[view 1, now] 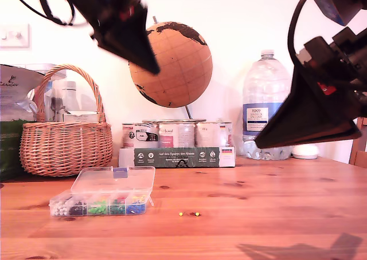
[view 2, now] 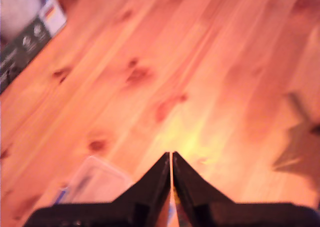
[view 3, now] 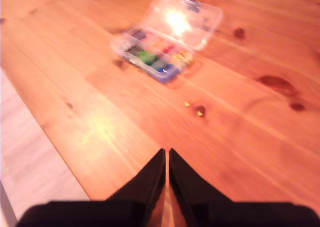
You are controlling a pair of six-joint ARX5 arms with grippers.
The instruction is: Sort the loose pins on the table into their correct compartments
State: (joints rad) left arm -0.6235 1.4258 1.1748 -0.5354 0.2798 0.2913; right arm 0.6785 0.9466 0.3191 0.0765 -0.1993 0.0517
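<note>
Pins (view 1: 188,214) are what I must sort: two tiny yellow ones lie loose on the table (view 1: 275,214), near each other, a little way off from the clear box and toward the exterior view's right of it. The second wrist view shows them too, close by a dark knot in the wood.

Starting at my pincers: my first gripper (view 2: 171,159) has its two black fingers pressed together with only a thin line between them, and nothing is in them. My second gripper (view 3: 166,156) looks the same, pinched closed and empty. Both hang high above the wood, well apart from the pins.

Going outward from there, the clear box (view 1: 103,200) has its lid flipped open, and its compartments (view 1: 98,207) show white, black, green and blue-yellow bits in a row. Behind the box stand a wicker basket (view 1: 66,145), a pack of cans (view 1: 178,144), a cork globe (view 1: 171,65) and a big water bottle (view 1: 265,108).

To do this step well, I think the arm that looks at the pins should open its fingers first, then come straight down over one pin only. The pins are very small, so a slow, careful pinch is best, or a pin may skid away. Yellow should go in the section by the box's end that already has yellow
</note>
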